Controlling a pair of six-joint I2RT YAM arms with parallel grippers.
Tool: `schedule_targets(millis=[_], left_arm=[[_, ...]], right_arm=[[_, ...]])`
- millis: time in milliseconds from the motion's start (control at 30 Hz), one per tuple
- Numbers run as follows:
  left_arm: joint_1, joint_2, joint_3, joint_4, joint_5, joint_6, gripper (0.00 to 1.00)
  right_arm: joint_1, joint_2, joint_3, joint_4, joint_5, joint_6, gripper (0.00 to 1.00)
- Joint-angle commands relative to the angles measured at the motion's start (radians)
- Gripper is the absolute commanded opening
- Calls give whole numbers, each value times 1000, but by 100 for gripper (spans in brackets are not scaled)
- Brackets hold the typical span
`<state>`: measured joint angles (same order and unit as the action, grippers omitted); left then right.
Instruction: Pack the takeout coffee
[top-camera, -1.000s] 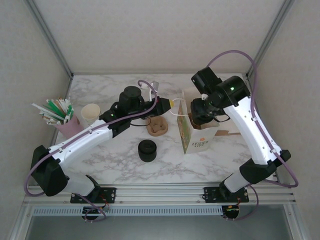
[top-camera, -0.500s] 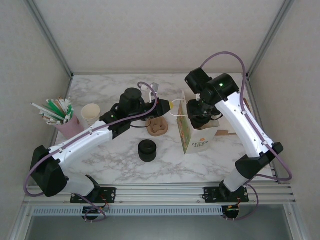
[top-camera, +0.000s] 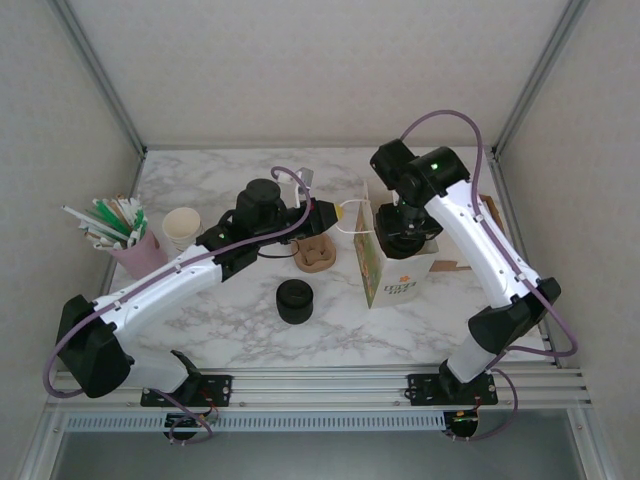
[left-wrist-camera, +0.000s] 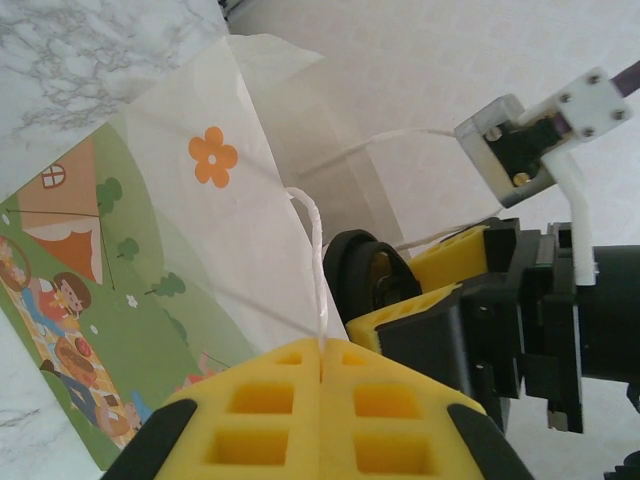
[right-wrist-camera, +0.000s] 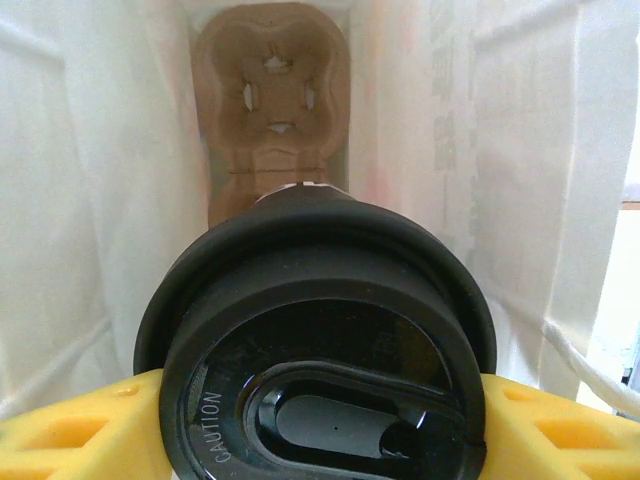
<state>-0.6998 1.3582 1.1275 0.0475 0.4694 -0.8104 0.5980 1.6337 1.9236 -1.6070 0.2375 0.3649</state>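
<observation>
1. Between the right gripper's (right-wrist-camera: 315, 425) yellow pads (right-wrist-camera: 70, 425), closest to its wrist camera, sits the coffee (right-wrist-camera: 320, 330). The jaws stand fairly wide and press in on either side of it at the height of the black lid (right-wrist-camera: 330, 250). The lid hides the cup wall.
2. Treat it as light but easily spoilt. Paper walls give under a hard squeeze, the lid is probably only pressed on, and plastic is slick against foam. Judge the best hold to be just under the lid rim, where the cup is stiffest. Hold it upright.
3. Around and below it you see the white inner walls of the bag (right-wrist-camera: 100, 200), so the coffee hangs inside the bag's mouth, above the floor.
4. At the bottom of the bag lies a cardboard tray (right-wrist-camera: 270, 90), its cross-cut pocket bare. That looks like the seat for the cup.
5. At the bag's left side, the left gripper (left-wrist-camera: 322, 365) is fully closed on the white string handle (left-wrist-camera: 315, 250), pulling that wall outward.
6. Out on the table (top-camera: 240, 330), left of the bag, lie a second tray (top-camera: 315, 254) and, nearer you, a lid stack (top-camera: 294, 300).
7. Farthest left stand the spare cups (top-camera: 181, 226) and a pink cup (top-camera: 137, 255) full of straws (top-camera: 110, 218).
</observation>
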Motion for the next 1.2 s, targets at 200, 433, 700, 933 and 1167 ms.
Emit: schedule_targets(millis=[200,433,700,933,1167], left_arm=[[-6,-16,-9,-6,-17,21,0],[-4,-10,-9,-8,-17,23,0],[-4,-4,-5,-10,-17,23,0],[-2,-8,-6,-15,-20,23,0],[-3,-6,-7,-11,-17,20,0]], right_arm=[[-12,21,-35,-149,-15,-23,68],[-12,41,-29,-131,-39,-26,67],[-13,53,-62,-110,-38,-29,67],[-40,40,-93,-87,-63,-45,68],[-52,46,-118,-68,-97,-62,68]])
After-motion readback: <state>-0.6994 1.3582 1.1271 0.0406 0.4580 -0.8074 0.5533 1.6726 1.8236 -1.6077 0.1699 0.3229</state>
